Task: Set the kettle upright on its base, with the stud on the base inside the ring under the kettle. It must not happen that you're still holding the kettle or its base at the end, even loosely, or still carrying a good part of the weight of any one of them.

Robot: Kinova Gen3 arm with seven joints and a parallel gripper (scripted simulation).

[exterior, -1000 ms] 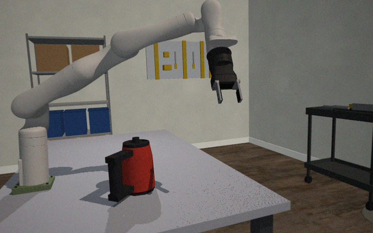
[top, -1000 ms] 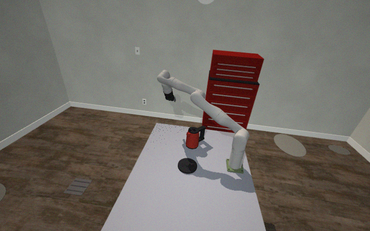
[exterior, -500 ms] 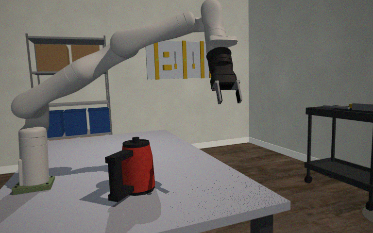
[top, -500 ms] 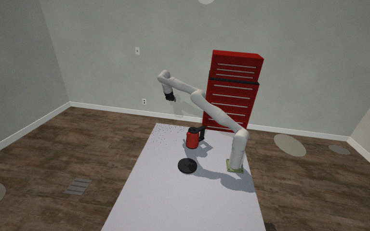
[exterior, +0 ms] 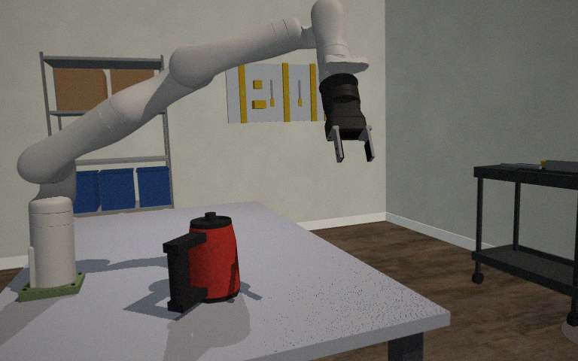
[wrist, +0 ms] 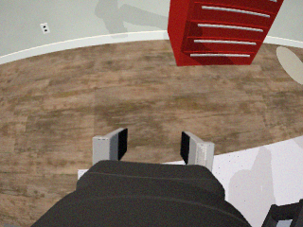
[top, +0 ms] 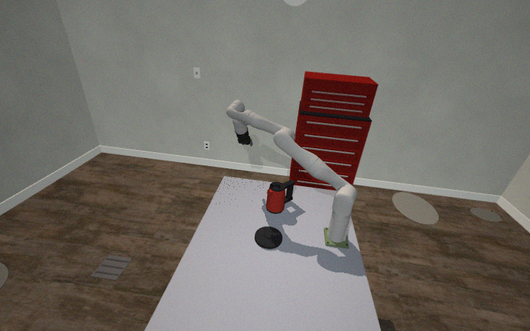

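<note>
I take the red kettle (exterior: 215, 259) as my landmark. It stands upright on the grey table (exterior: 323, 280), black lid on top, its black handle (exterior: 181, 272) facing the arm's pedestal side in the exterior view. From the top camera I see the black round base (top: 268, 237) lying flat on the table near the kettle, on the side toward the camera, apart from it and not touching. The kettle is not on the base.

The gripper (exterior: 354, 150) hangs high above the kettle and off beyond the table's far edge, out over the wooden floor (wrist: 76, 108). Its two fingers stand wide apart with nothing between them. Through the wrist camera I see only a corner of the kettle, low at the right of the view.

The arm's green base plate (top: 326, 241) sits on the table to the side of the kettle, well apart from it. A red tool chest (top: 336, 128) stands against the wall behind the kettle.
</note>
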